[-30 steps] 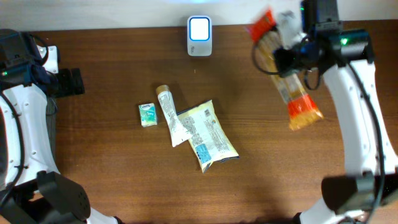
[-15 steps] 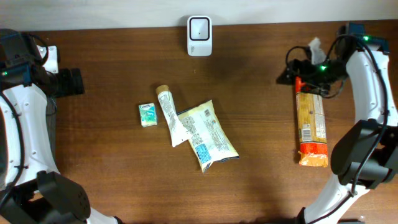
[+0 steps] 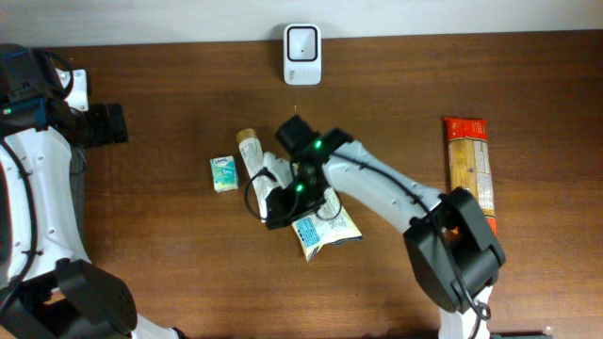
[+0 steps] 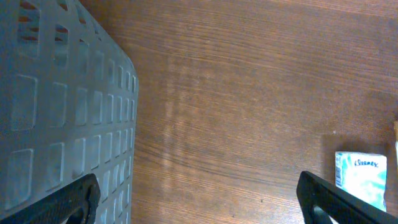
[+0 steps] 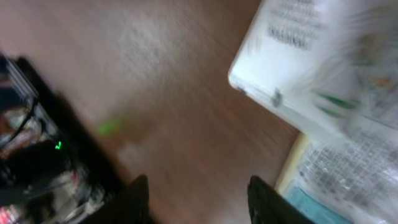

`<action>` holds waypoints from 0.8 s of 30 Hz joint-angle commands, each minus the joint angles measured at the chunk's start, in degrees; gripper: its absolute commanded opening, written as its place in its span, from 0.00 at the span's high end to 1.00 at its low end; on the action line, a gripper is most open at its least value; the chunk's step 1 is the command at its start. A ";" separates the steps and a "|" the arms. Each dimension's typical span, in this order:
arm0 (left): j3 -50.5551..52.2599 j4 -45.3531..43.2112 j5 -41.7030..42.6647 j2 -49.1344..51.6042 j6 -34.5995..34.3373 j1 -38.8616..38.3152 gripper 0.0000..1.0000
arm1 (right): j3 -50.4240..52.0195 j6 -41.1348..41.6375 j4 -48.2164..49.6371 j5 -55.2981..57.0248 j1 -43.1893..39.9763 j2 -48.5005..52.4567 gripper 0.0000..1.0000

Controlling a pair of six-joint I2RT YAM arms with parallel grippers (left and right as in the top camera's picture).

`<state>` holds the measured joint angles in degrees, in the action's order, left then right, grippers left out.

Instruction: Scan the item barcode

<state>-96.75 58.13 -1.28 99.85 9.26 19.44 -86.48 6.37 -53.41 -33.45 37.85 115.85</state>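
— Where's the top camera?
— Straight above the brown wooden desk (image 3: 170,273), facing down. Both wrist views sit close over it; the left shares the small white-and-teal tissue pack (image 4: 360,177).

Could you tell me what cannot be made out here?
Right wrist view: motion blur makes the print on the tube and snack bag unreadable.
Overhead: the right arm covers the tube's lower end and part of the bag.
Left wrist view: the grey crate is cut off by the frame edge.
Overhead: pasta packet print too small.
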 commanded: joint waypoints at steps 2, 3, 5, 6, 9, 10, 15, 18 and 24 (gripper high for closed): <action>-0.26 0.07 0.46 -0.11 0.68 0.35 0.01 | 6.36 12.48 3.85 5.14 3.39 0.79 0.49; -0.26 0.04 0.46 -0.13 0.68 0.35 0.01 | 6.45 13.88 3.28 5.95 2.93 0.79 0.44; -0.26 0.07 0.46 -0.13 0.68 0.35 0.01 | 6.45 16.04 1.90 8.37 1.25 0.79 0.44; -0.24 0.04 0.46 -0.11 0.68 0.35 0.01 | 6.43 16.68 0.59 10.23 -0.02 0.76 0.44; -0.26 0.07 0.46 -0.13 0.68 0.35 0.01 | 6.43 16.33 -1.81 10.62 -6.51 0.76 0.43; -0.24 0.07 0.46 -0.13 0.68 0.35 0.01 | 6.43 14.80 -1.81 10.64 -8.83 0.76 0.43; -0.26 0.04 0.46 -0.13 0.68 0.35 0.01 | 6.25 9.14 -1.62 10.16 -16.74 0.76 0.41; -0.24 0.04 0.46 -0.13 0.68 0.35 0.01 | 4.22 4.28 -1.86 6.99 -20.72 -1.16 0.41; -0.24 0.04 0.44 -0.13 0.68 0.35 0.01 | 2.43 0.37 -4.50 8.44 -33.24 -6.47 0.24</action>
<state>-96.75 58.11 -1.28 99.85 9.26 19.44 -83.50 8.97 -57.23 -25.87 8.40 110.63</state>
